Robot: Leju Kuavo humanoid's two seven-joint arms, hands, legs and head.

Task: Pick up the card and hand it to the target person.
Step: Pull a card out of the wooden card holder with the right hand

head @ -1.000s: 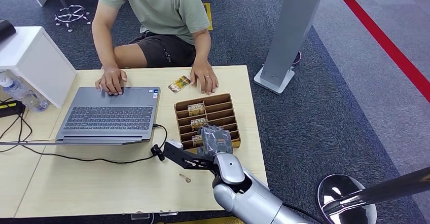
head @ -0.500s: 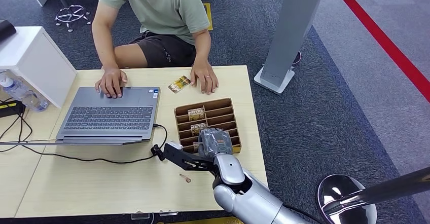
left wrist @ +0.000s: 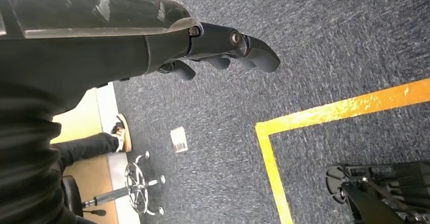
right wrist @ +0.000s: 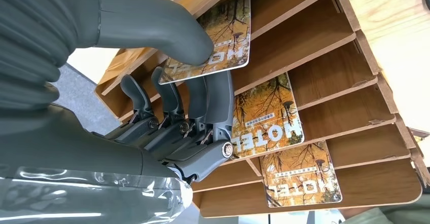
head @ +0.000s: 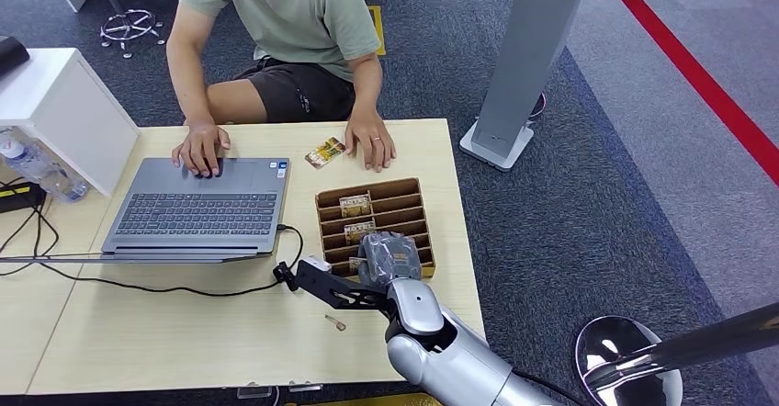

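A laptop (head: 193, 206) sits near the far left part of the table (head: 138, 332), and a person (head: 285, 20) sits at the far edge with both hands resting there. A loose card (head: 324, 152) lies at the far edge, just beside the person's hand (head: 371, 146). A black cable (head: 138, 284) runs across the table to a plug near the brown card rack (head: 404, 206). The rack stands close to the right edge. Two more cards (right wrist: 267, 118) stand in its slots. The right hand (head: 387, 257) reaches over the near end of the rack. Its thumb presses a card (right wrist: 225, 29) against the fingers (right wrist: 213, 97), so it holds that card, tilted, in the rack. The left hand (left wrist: 223, 49) hangs over the floor with fingers curled and nothing in it
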